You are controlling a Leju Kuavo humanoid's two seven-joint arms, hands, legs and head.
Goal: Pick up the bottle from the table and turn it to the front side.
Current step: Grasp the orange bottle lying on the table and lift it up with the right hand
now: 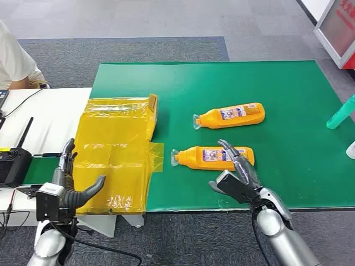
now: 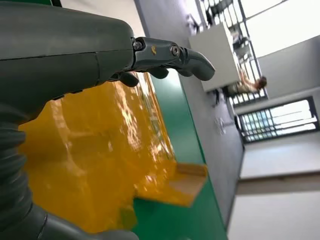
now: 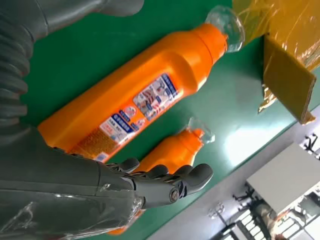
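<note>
Right hand (image 1: 239,176) hovers spread and empty over the base of the near bottle (image 1: 211,157), which lies flat on the green mat (image 1: 293,166). Left hand (image 1: 71,183) is open, idle by the yellow wrap (image 1: 113,149). Risk: the smooth bottle rolls or slips from an off-centre grip.

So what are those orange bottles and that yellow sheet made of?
The near orange bottle and the far one look like glossy moulded plastic, with clear caps and printed labels. The yellow sheet seems to be thin shiny plastic film: it wrinkles and glints. It appears to cover cardboard, though that's uncertain.
</note>
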